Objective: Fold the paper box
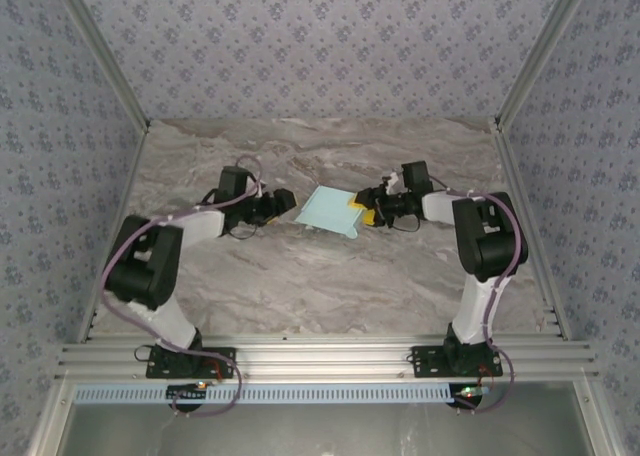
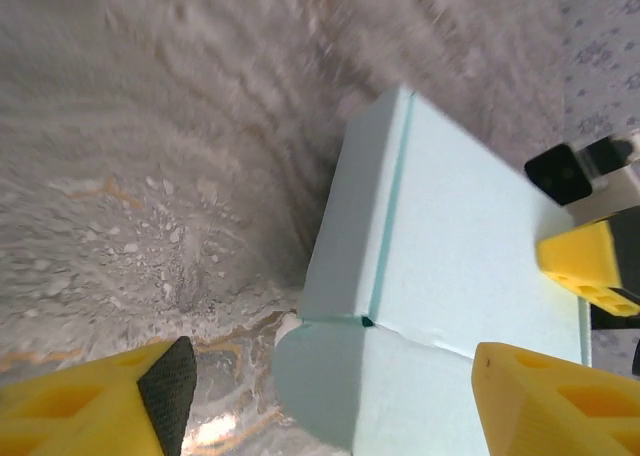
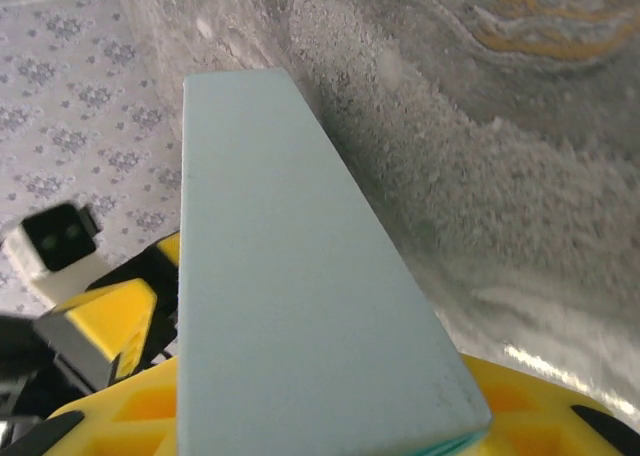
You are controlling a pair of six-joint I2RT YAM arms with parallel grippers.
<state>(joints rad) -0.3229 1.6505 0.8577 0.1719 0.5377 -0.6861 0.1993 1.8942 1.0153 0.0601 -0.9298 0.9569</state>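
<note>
Marbled grey tabletop (image 1: 300, 286), pale mint thin-card paper box (image 1: 330, 212) mid-table, probably light, crease-prone, so grip near folds. Your right gripper (image 1: 368, 214) pinches its edge; left gripper (image 1: 288, 204) is spread beside it.

The paper box (image 1: 329, 212) is noted as thin, smooth, matt card. The table (image 1: 300, 276) is recorded as marble-patterned, faintly glossy; the fingers (image 2: 70, 411) are seen as yellow moulded plastic.

Mint paper box (image 1: 328, 212), grey-veined marble table (image 1: 300, 276), blue floral walls (image 1: 320, 36)
</note>
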